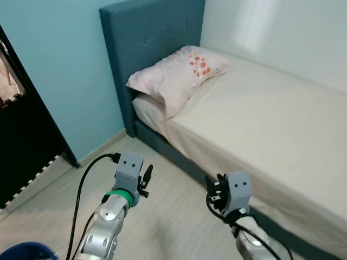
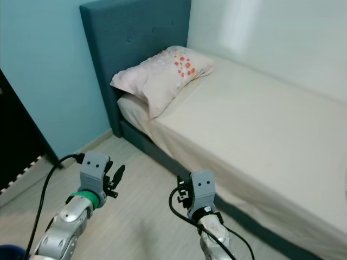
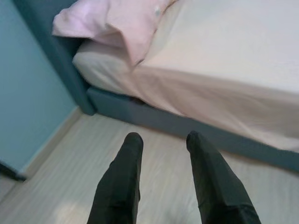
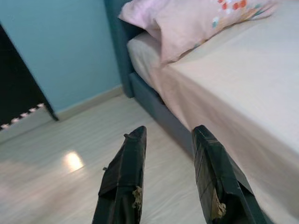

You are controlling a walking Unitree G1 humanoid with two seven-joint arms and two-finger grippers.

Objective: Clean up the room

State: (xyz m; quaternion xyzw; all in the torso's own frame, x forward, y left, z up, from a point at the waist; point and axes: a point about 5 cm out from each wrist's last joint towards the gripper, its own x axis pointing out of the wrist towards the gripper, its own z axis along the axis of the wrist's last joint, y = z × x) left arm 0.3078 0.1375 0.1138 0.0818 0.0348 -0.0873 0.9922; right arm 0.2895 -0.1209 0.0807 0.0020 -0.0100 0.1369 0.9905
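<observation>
A bed (image 1: 271, 124) with a cream sheet and a teal headboard (image 1: 146, 49) stands against the wall on the right. A pink pillow (image 1: 179, 73) with red and orange dots lies at its head, one corner hanging over the mattress edge. My left gripper (image 1: 145, 177) hovers over the pale wooden floor beside the bed, open, with nothing between its fingers (image 3: 126, 158). My right gripper (image 1: 217, 190) is held close to the bed's side rail, also open and empty, its fingers (image 4: 133, 154) pointing toward the pillow end.
A black piece of furniture (image 1: 21, 141) stands against the light blue wall on the left. The rim of a blue container (image 1: 24, 252) shows at the lower left. Pale floor (image 1: 168, 216) runs between the furniture and the bed.
</observation>
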